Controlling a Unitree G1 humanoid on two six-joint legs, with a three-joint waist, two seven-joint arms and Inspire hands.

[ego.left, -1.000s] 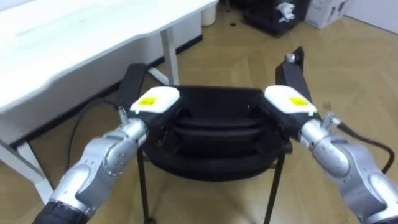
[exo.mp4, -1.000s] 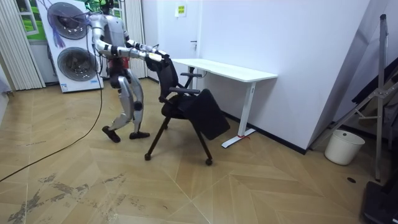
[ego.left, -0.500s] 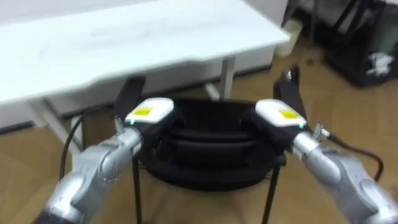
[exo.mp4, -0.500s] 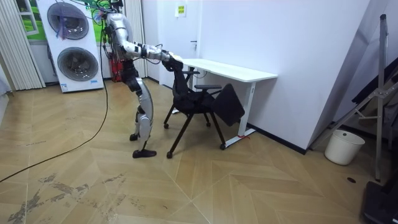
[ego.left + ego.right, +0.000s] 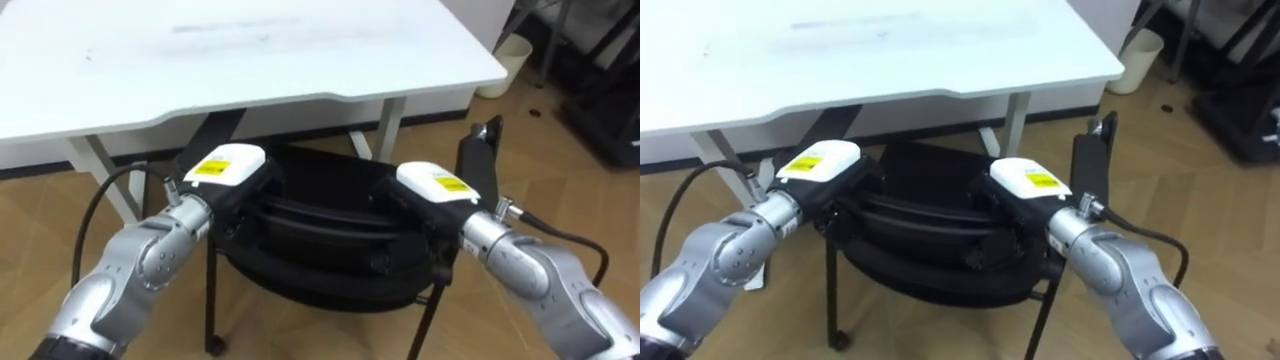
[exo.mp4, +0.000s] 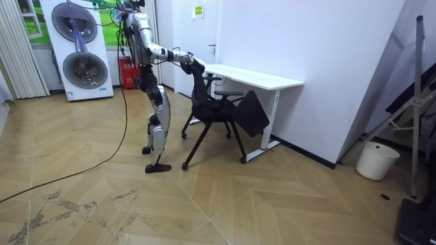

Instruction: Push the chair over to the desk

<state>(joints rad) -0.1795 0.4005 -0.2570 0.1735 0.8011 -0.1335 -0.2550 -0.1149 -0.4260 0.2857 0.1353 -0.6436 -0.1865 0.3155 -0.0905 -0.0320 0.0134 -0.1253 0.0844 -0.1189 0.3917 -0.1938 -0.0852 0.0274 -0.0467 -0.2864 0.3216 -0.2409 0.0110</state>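
The black chair (image 5: pixel 320 250) stands in front of me with its seat toward the white desk (image 5: pixel 250 60). My left hand (image 5: pixel 232 168) rests on the left end of the backrest's top edge, dark fingers curled over it. My right hand (image 5: pixel 432 185) holds the right end the same way. The chair's seat is still short of the desk's near edge. In the room view I stand upright behind the chair (image 6: pixel 218 112), both arms stretched forward to its back, with the desk (image 6: pixel 252 78) just beyond it.
The chair's armrests (image 5: pixel 482 150) stick up on either side. A white bin (image 6: pixel 376 160) stands by the wall past the desk. Two stacked washing machines (image 6: pixel 82 64) stand behind me. A metal stand (image 6: pixel 409 109) leans at the room view's right.
I have stepped forward with the chair, and it has rolled toward the desk, which now sits much closer in the eye view. Both hands kept their places on the backrest.
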